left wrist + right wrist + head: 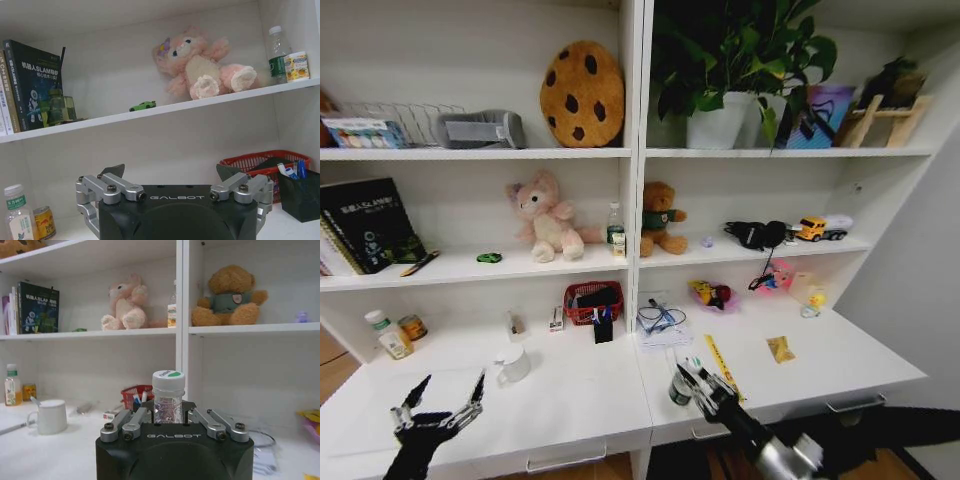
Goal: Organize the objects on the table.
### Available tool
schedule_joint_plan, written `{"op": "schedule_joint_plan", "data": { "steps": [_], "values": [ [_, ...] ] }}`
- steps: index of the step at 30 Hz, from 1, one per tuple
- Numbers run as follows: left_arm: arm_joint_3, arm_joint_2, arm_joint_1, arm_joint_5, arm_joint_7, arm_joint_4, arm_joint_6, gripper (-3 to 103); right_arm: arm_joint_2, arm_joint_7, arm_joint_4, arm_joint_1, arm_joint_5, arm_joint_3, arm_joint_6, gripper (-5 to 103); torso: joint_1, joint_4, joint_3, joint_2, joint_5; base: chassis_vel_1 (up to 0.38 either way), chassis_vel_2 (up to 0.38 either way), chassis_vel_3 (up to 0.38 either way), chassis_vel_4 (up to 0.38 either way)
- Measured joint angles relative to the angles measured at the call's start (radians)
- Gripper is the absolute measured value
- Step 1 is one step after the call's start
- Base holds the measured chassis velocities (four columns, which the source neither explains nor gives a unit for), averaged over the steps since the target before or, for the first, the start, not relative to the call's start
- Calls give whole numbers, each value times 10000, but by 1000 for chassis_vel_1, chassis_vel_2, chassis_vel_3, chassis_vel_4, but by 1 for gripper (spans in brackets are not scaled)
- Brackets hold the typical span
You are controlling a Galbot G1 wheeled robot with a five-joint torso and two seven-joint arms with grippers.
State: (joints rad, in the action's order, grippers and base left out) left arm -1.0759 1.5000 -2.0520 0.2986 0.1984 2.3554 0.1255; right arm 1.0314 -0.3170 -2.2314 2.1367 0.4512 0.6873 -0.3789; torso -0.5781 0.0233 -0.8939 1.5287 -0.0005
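Your right gripper [692, 382] is moving well above the front of the white table [570, 400], just right of centre, with its jaws pinched on the small clear bottle [168, 397], which stands upright between the fingers with its white, green-marked cap on top. Your left gripper [440, 400] hovers over the table's front left corner, jaws spread wide and holding nothing. Judging from how things lie, the tidying looks well under way but not finished: the green toy car [143, 105] is parked on the middle shelf between the books and the pink plush toy [548, 217], and the pens [295, 170] stand in a dark holder in front of the red basket [592, 300], so those look put away. The bottle in your right jaws has yet to be set down anywhere, and loose bits such as the yellow ruler [722, 364] and the white mug [512, 363] are on the tabletop. I see no laptop in these views. As for writing, both wrist housings read "GALBOT". The dark book [35, 85] on the shelf carries Chinese characters with "SLAM" among them. The bottle cap has small print, too fine to read.
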Motion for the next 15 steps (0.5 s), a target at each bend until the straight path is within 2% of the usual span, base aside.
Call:
{"op": "schedule_joint_plan", "data": {
  "steps": [1,2,3,5,6,9,10,11,15],
  "values": [
    [0,-1,0,0,0,-1,0,100,173,-201,478,272,-155,131,-635,27,0,1,0,-1,2,0,0,0,0],
    [0,-1,0,0,0,-1,0,100,173,-201,478,272,-155,131,-635,27,0,1,0,-1,2,0,0,0,0],
    [0,0,0,0,0,-1,0,100,363,-392,1383,397,-441,153,-1535,27,0,-1,0,-1,4,0,0,0,0],
    [0,0,0,0,-1,0,0,100,719,-645,3057,209,-1024,-20,-2729,27,-1,-2,-1,-2,10,0,0,0,0],
    [0,0,0,0,-1,0,0,100,719,-645,3057,209,-1024,-20,-2729,27,-1,-2,-1,-2,10,0,0,0,0],
    [0,0,0,-1,0,0,0,100,1027,-747,4513,-317,-1495,-339,-3560,27,0,-3,0,-2,9,0,0,0,0],
    [0,0,0,-1,0,0,0,100,1027,-747,4513,-317,-1495,-339,-3560,27,0,-3,0,-2,9,0,0,0,0],
    [-1,0,0,-1,0,-1,0,100,1214,-832,5748,-854,-1791,-641,-4103,27,0,-3,-1,-2,8,0,0,0,0],
    [0,0,0,0,-1,-1,0,100,1438,-1082,7463,-1832,-2023,-976,-4328,27,-1,-2,-3,-2,7,0,0,0,0]
  ]
}}
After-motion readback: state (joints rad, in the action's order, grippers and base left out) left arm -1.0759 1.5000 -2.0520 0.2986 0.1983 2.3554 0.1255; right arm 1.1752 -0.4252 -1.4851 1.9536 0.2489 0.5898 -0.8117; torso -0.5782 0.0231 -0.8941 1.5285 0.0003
